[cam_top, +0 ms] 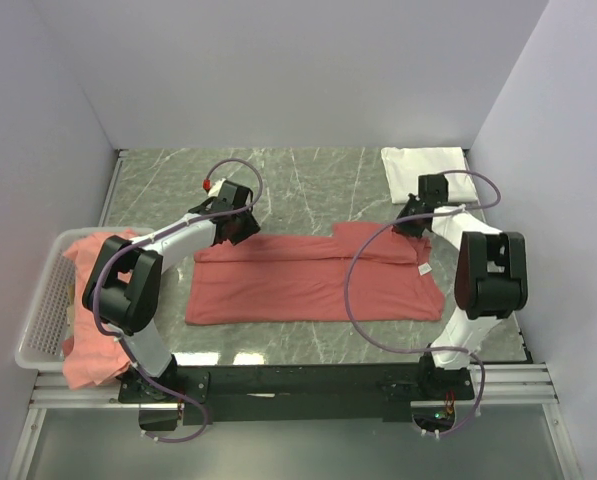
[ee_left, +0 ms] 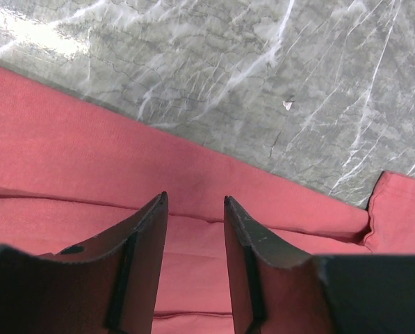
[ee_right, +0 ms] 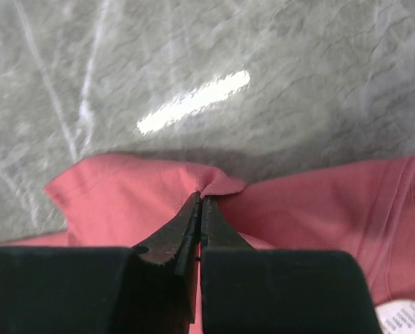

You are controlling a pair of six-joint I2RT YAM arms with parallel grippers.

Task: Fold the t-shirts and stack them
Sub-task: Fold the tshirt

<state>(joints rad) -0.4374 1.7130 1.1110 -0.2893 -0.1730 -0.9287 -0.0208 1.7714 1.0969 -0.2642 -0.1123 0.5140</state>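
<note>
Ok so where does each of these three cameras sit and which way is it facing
Top external: above and behind the robot, looking down at the table; left arm and right arm show whole.
Left wrist: on the left wrist, looking down past the open left hand at the coral t-shirt.
Right wrist: on the right wrist, looking down past the right hand, shut on a fold of that shirt.
Shared: all three show the coral t-shirt and the table.

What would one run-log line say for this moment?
left hand: open over coral t-shirt | right hand: shut, pinching its far edge | white t-shirt: far right corner
</note>
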